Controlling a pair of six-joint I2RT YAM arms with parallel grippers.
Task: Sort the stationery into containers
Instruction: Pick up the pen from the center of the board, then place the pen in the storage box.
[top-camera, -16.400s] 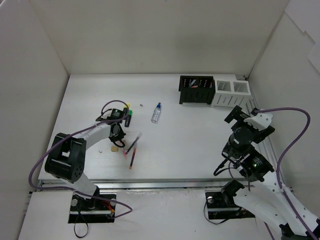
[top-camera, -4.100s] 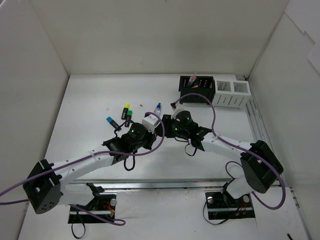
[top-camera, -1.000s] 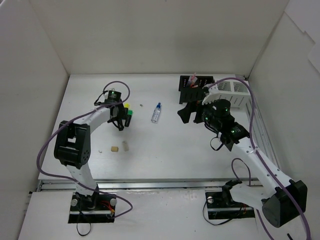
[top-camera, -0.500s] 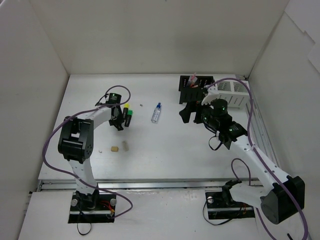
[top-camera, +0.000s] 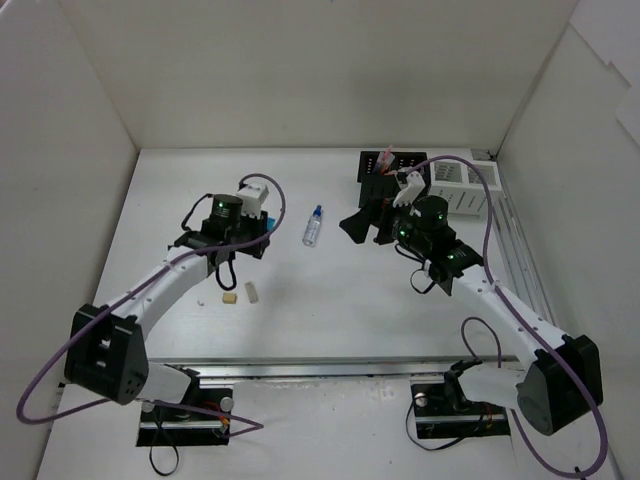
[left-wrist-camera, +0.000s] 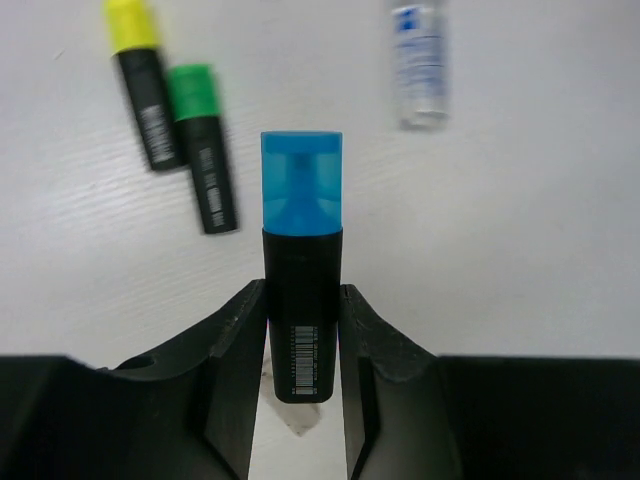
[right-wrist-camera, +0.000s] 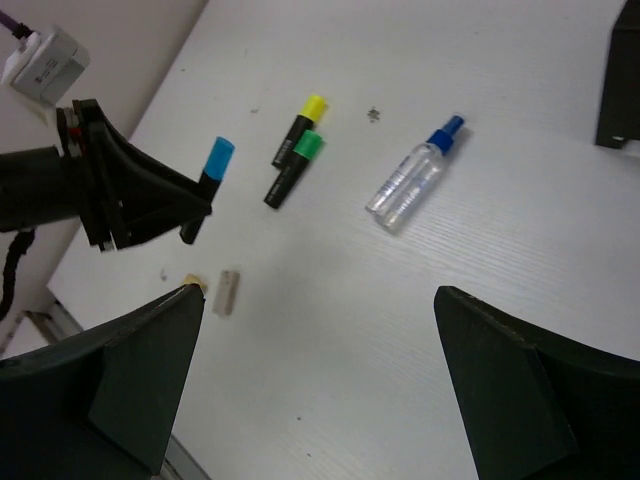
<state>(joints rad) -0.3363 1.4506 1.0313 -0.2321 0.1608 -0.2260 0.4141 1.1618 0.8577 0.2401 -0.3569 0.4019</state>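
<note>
My left gripper (left-wrist-camera: 302, 330) is shut on a black highlighter with a blue cap (left-wrist-camera: 301, 260), held a little above the table at the left (top-camera: 252, 243); the right wrist view shows the same highlighter (right-wrist-camera: 205, 190). Beyond it lie a yellow-capped highlighter (left-wrist-camera: 140, 80), a green-capped highlighter (left-wrist-camera: 203, 140) and a clear blue-capped bottle (left-wrist-camera: 420, 60). My right gripper (top-camera: 368, 225) hangs wide open over the table between the bottle (top-camera: 313, 226) and the black organiser (top-camera: 392, 185), holding nothing (right-wrist-camera: 320, 380). Pens stand in the organiser.
Two white perforated bins (top-camera: 465, 188) stand right of the organiser at the back right. A tan eraser (top-camera: 229, 298) and a white eraser (top-camera: 251, 291) lie near the front left, under the left arm. White walls enclose the table on three sides.
The left gripper has shut on the blue-capped highlighter and carried it right, off the table. The right gripper has swung a little left, still open.
</note>
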